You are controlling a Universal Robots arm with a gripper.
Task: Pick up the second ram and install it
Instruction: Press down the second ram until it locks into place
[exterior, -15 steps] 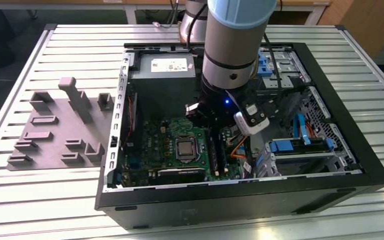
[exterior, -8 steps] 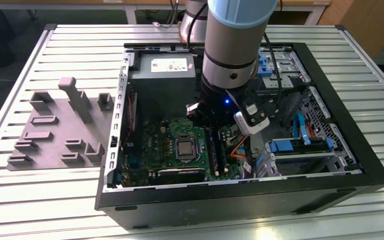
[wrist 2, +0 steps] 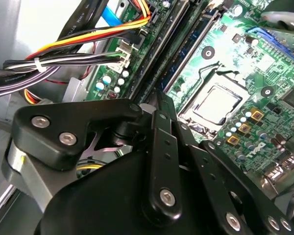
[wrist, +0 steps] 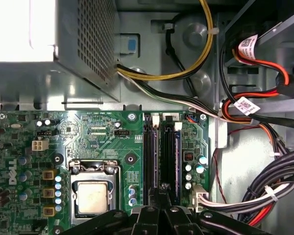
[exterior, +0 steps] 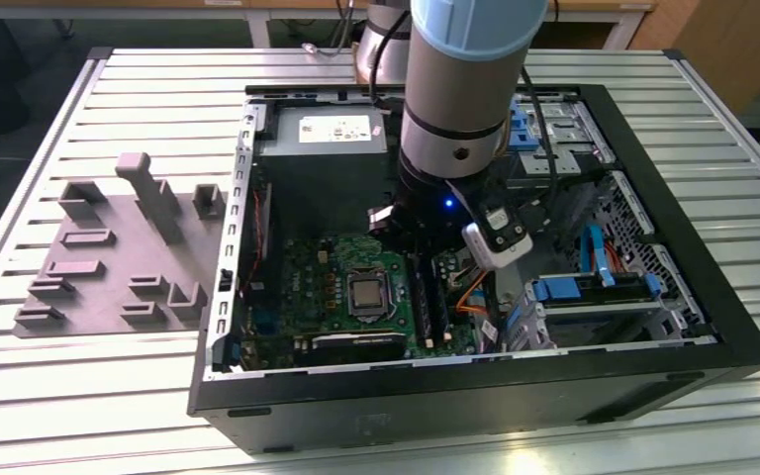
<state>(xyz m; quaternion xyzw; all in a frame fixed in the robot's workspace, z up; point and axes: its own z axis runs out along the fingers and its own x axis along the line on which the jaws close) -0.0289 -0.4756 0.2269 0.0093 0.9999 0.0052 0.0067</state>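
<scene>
My gripper (exterior: 414, 242) is down inside the open computer case (exterior: 697, 341), over the memory slots at the exterior view's right edge of the green motherboard (exterior: 333, 297). The second ram (wrist: 166, 156) is a long dark stick seen edge-on, running along a slot beside a black one. It reaches in under my gripper (wrist: 159, 196), whose black links converge tightly and look shut on it. The gripper's tip (wrist 2: 152, 98) sits right at the slot line. How deep the stick sits in the slot is hidden. Another black slot (wrist: 149, 156) lies parallel beside it.
The processor socket (wrist: 93, 196) lies next to the slots. Bundled cables (wrist: 264, 191) and a drive cage (exterior: 592, 297) crowd the far side. The grey power supply (exterior: 328, 148) fills the case's back. A grey parts fixture (exterior: 116, 257) stands on the slatted table, on the exterior view's left.
</scene>
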